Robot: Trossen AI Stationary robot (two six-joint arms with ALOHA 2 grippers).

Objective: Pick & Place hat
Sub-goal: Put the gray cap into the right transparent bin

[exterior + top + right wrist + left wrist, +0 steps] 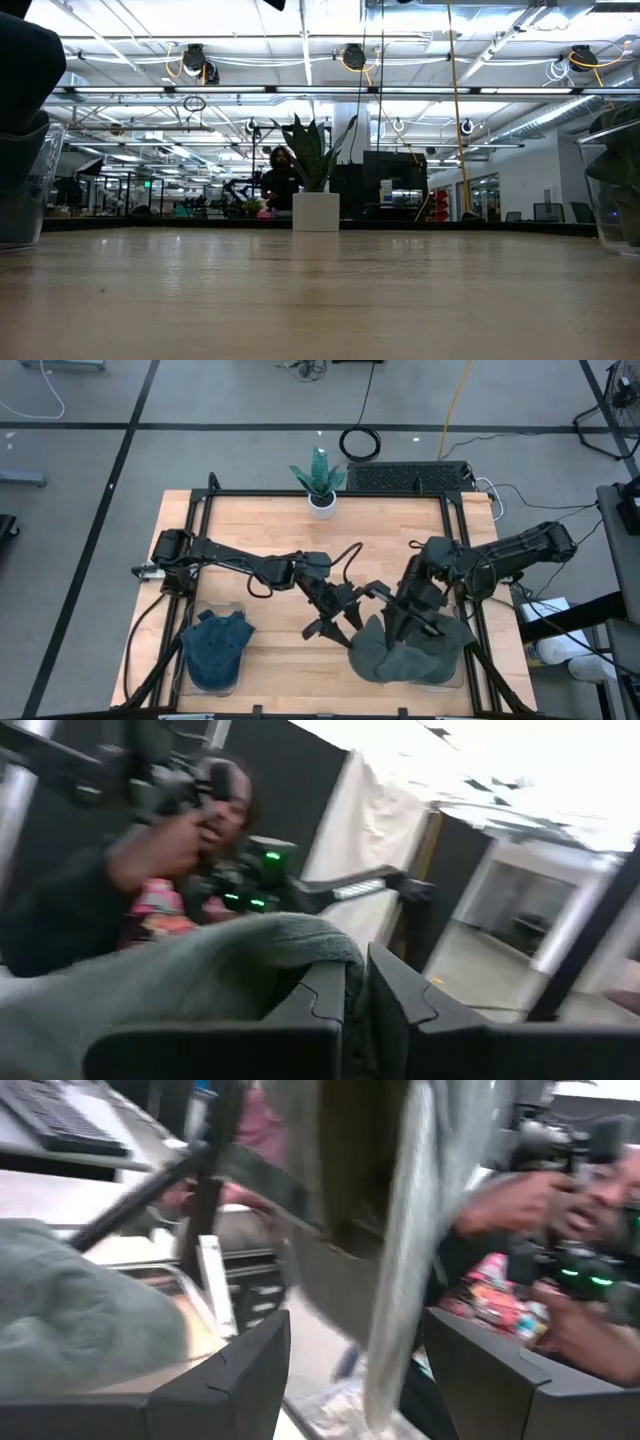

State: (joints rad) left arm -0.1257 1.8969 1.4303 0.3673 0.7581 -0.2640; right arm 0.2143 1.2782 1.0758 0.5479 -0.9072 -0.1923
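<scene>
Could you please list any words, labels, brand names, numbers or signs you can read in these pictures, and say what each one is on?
None can be read.
Dark blue fabric hat: no legible lettering.
Grey-green fabric hat: no legible lettering.
White plant pot: plain, no label.
Black keyboard: keys too small to read.
Colourful printed item by the person: blurred, unreadable.

Both dark arms are seen stretched inward from opposite sides, wrists bent downward. The left tool (338,618) is held with its fingers (225,1380) spread apart. The right tool (412,618) (fingers (400,1005) pressed together) is angled toward it, the two close together.
</scene>
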